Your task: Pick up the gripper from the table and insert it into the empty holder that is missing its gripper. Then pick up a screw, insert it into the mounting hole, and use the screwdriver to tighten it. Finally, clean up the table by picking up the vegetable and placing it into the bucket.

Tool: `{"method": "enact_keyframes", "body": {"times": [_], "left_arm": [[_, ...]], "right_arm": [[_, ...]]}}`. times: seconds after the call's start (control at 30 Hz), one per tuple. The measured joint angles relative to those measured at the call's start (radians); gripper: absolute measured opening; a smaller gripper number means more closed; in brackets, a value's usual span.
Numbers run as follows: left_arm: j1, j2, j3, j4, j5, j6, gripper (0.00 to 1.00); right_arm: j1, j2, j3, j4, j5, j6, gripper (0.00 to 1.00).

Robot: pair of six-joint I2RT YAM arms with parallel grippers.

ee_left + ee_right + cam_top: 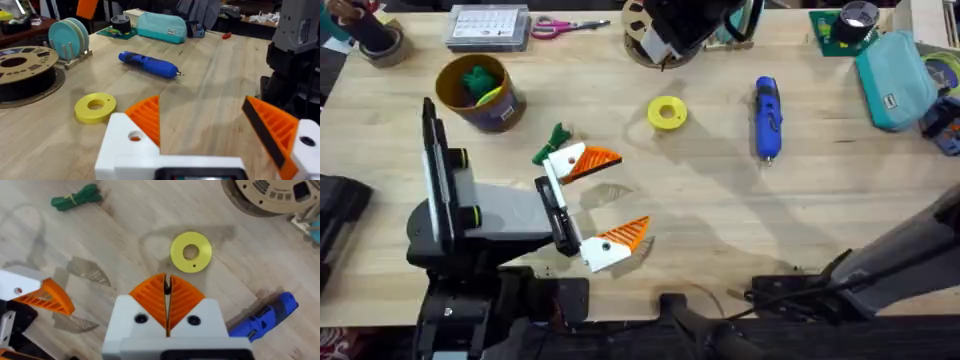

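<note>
Since both white finger blocks of the left gripper (620, 195) carry orange tips and stand spread wide over bare table, the gripper (147, 117) seems already seated. I judge it to be the tip on the holder (120, 145), whose mounting hole shows orange and no screw head I can make out. That open, level pose would leave the hole reachable from above. The vegetable (556, 135) lies on the table just beside that finger, not yet cleared away. Past it, the right gripper (167, 292) hangs over a yellow ring (666, 112) with its orange pads pressed together. Whether the thin dark sliver at their seam is a screw, I cannot tell. The screwdriver (767, 118) lies flat and untouched, well apart to the right. Farther left, the bucket (510, 112) stands upright and holds a larger green bundle (477, 80) with a yellow piece. A brown spool (642, 45) lies at the far edge.
</note>
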Motion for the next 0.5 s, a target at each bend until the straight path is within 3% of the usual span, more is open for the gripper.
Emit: {"method": "enact_keyframes", "body": {"times": [0.27, 0.5], "left_arm": [[0.000, 0.000, 0.000, 0.000, 0.000, 0.000, 0.985], [0.000, 0.000, 0.000, 0.000, 0.000, 0.000, 0.985]], "right_arm": [[0.101, -0.005, 0.007, -0.010, 0.000, -0.048, 0.006], [0.194, 0.013, 0.146, -0.093, 0.000, -0.103, 0.006]]}}
